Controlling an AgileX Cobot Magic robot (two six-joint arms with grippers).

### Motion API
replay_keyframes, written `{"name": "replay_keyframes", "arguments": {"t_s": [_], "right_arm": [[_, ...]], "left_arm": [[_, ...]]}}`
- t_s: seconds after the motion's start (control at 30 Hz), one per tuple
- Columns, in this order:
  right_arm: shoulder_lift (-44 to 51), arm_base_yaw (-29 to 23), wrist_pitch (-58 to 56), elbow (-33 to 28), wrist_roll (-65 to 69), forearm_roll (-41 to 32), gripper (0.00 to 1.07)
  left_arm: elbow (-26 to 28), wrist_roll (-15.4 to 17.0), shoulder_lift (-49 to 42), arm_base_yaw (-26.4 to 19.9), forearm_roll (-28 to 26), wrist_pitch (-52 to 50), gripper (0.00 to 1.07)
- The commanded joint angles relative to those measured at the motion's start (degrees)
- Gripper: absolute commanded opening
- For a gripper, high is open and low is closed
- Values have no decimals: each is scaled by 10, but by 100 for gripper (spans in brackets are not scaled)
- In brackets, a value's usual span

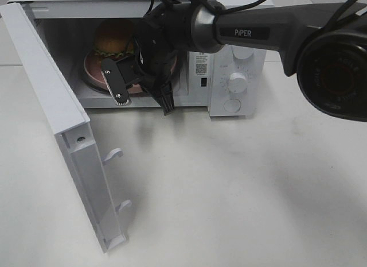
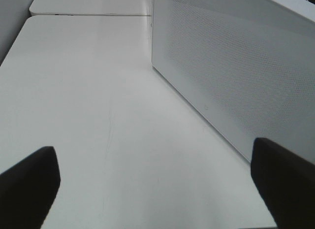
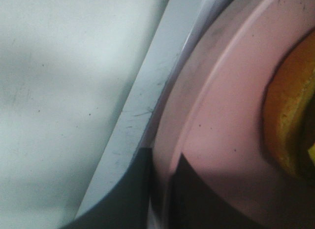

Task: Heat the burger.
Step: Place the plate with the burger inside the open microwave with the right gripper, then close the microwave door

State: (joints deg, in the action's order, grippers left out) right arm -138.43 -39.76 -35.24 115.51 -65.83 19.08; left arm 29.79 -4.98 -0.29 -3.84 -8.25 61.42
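Note:
The burger (image 1: 113,40) sits on a flat pink plate (image 1: 94,69) inside the open white microwave (image 1: 241,26). My right gripper (image 1: 133,77) reaches into the opening and is shut on the plate's near rim. In the right wrist view its dark fingers (image 3: 130,189) pinch the pink plate (image 3: 221,115) at the edge of the microwave floor (image 3: 142,115), and part of the burger (image 3: 290,115) shows. My left gripper (image 2: 157,182) is open and empty above the table, its fingers (image 2: 29,184) wide apart. It is out of the exterior high view.
The microwave door (image 1: 57,117) stands open to the left, with latch hooks (image 1: 113,155) sticking out. Control knobs (image 1: 237,80) are on the right front. A white perforated microwave panel (image 2: 231,66) stands close beside my left gripper on the white table (image 2: 98,91).

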Motion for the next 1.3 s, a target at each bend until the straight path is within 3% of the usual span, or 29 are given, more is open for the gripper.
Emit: {"name": "replay_keyframes", "arguments": {"t_s": [0.03, 0.07, 0.17, 0.2, 0.27, 0.33, 0.47, 0.6, 0.93, 1.3], "right_arm": [[3, 11, 40, 12, -5, -2, 14], [3, 13, 41, 12, -5, -7, 22], [3, 14, 41, 12, -5, -7, 27], [3, 14, 40, 12, -1, -10, 38], [3, 14, 39, 12, -1, -17, 44], [7, 14, 39, 7, -2, -52, 60], [19, 10, 41, -13, -5, -53, 66], [37, 10, 46, -41, -5, -52, 68], [148, 9, 131, -211, -5, -52, 68], [255, 9, 133, -354, 9, -51, 68]], "left_arm": [[-1, 3, -10, 2, -5, 1, 98], [-1, 3, -10, 2, -5, 1, 98], [-1, 3, -10, 2, -5, 1, 98], [-1, 3, -10, 2, -5, 1, 98], [-1, 3, -10, 2, -5, 1, 98], [-1, 3, -10, 2, -5, 1, 98], [-1, 3, -10, 2, -5, 1, 98], [-1, 3, -10, 2, -5, 1, 98], [-1, 3, -10, 2, -5, 1, 98], [-1, 3, -10, 2, -5, 1, 98]]}}
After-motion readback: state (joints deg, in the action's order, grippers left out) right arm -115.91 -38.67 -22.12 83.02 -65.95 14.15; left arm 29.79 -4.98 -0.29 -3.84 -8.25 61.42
